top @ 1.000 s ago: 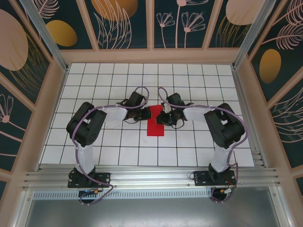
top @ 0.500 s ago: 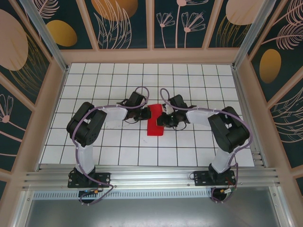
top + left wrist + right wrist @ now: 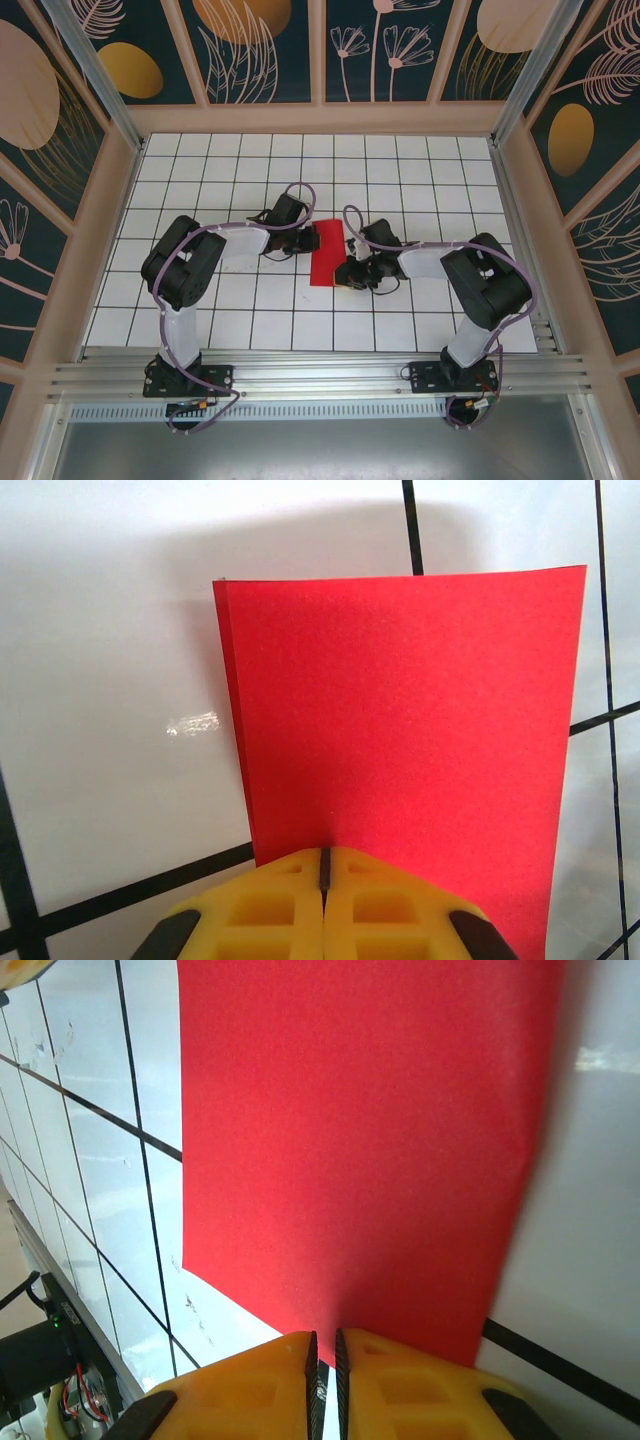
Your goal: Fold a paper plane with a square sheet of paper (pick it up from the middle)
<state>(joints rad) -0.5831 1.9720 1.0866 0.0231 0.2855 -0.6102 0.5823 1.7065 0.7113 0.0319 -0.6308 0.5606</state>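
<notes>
The square sheet of paper [image 3: 327, 255] lies folded in half, a bright red upright rectangle flat on the white grid table. My left gripper [image 3: 310, 240] is shut, its yellow fingertips resting on the sheet's left edge; in the left wrist view the red paper [image 3: 400, 710] spreads out from under the left gripper's [image 3: 323, 865] tips. My right gripper [image 3: 351, 272] sits at the sheet's lower right edge. In the right wrist view the right gripper [image 3: 325, 1352] is all but shut, a hairline gap showing bare table, with the red sheet [image 3: 350, 1140] just beyond its tips.
The white tiled table [image 3: 250, 170] with black grid lines is walled by wooden frames and patterned panels. An aluminium rail [image 3: 320, 375] runs along the near edge by the arm bases. Both arms bend inward over the table's middle.
My right gripper has slid along the paper's right side from its upper part toward the near end. The left gripper and the paper have stayed put.
</notes>
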